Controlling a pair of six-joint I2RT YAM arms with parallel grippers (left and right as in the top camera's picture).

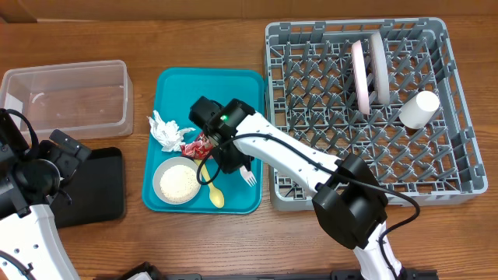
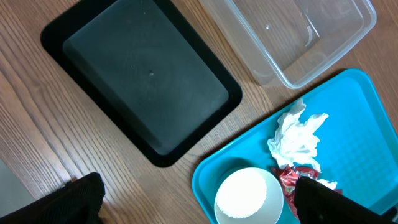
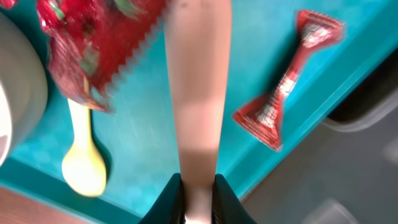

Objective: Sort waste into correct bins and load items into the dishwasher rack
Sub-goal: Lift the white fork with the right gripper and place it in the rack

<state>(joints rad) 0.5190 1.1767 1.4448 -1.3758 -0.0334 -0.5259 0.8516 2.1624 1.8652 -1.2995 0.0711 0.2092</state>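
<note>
Teal tray [image 1: 233, 85] taken as reference. Right gripper [image 3: 198, 196] was over its right side, jaws pinched narrow on a pale cutlery handle [image 3: 198, 93]. Red wrapper [image 3: 93, 43], twisted wrapper [image 3: 286, 81] and yellow spoon [image 3: 84, 168] lay on it. Left gripper [image 2: 199, 193] hung off its left edge, spread wide, empty. Rack [image 1: 463, 167] at its right held two plates [image 1: 360, 74] and a cup [image 1: 419, 109].

A wooden table [image 1: 194, 31], warm brown with its grain running across, spreads beneath the right gripper [image 1: 212, 152] and out on every side of it; light falls soft and even, with faint shadows only
</note>
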